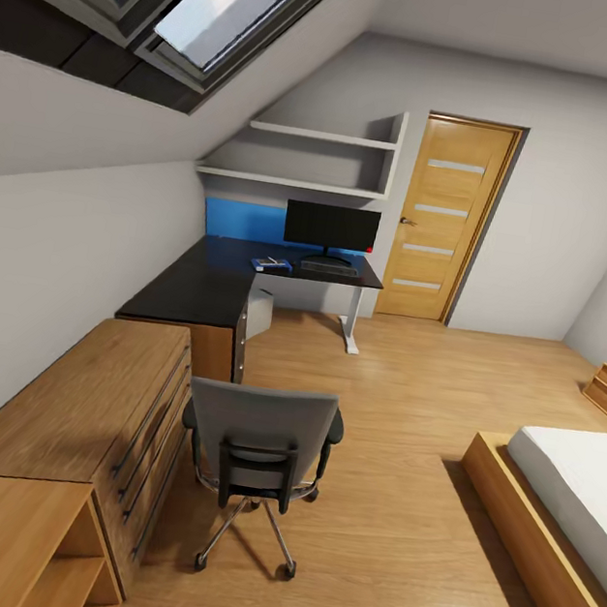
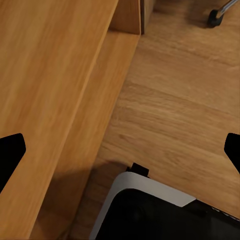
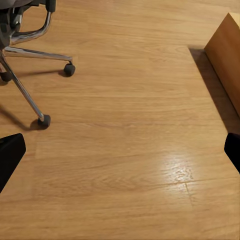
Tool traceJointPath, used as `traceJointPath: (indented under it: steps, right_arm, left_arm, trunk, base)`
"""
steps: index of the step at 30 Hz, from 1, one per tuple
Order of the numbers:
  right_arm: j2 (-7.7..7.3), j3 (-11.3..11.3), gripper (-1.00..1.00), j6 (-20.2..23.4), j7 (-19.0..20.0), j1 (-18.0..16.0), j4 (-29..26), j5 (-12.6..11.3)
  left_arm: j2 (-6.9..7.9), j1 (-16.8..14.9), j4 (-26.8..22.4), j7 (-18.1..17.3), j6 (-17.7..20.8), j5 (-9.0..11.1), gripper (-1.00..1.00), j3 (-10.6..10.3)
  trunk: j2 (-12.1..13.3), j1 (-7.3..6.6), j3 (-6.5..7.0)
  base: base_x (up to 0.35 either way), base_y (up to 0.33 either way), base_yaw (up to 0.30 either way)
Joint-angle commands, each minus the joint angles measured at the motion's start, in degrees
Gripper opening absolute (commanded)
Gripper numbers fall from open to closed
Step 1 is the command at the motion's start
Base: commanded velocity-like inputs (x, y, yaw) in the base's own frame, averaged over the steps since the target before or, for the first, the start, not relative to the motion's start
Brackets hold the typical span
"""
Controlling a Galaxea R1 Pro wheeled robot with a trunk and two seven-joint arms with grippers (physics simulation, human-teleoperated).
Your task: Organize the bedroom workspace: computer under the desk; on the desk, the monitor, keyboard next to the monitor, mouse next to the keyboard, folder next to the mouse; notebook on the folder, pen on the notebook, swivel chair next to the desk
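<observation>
My left end effector (image 2: pixel 120 147) and right end effector (image 3: pixel 120 147) both hang spread wide, holding nothing, over the wooden floor (image 3: pixel 130 150). The swivel chair (image 1: pixel 257 458) stands just ahead beside the drawer chest (image 1: pixel 61 412), well apart from the tabletop (image 1: pixel 199 282). There the monitor (image 1: pixel 331 228), keyboard (image 1: pixel 328 269) and folder (image 1: pixel 270 264) already sit. I judge the chair comes next: approach squarely, grip the backrest, push slowly.
</observation>
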Motion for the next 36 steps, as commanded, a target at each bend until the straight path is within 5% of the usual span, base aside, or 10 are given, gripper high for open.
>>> traceJointPath:
  steps: [1,36]
  right_arm:
    - [-0.01,0.49,1.00,-0.02,-0.50,-0.03,-0.04,-0.01]
    - [0.01,0.52,1.00,-0.02,-0.50,-0.03,-0.03,-0.01]
  left_arm:
    - [0.05,0.01,-0.10,0.41,-0.16,0.54,1.00,-0.48]
    - [-0.44,0.01,-0.25,0.71,-0.57,0.28,1.00,-0.48]
  trunk:
    - [-0.52,0.25,-0.28]
    - [-14.55,7.94,-6.57]
  base:
    - [0.000,0.000,0.000]
    - [0.000,0.000,0.001]
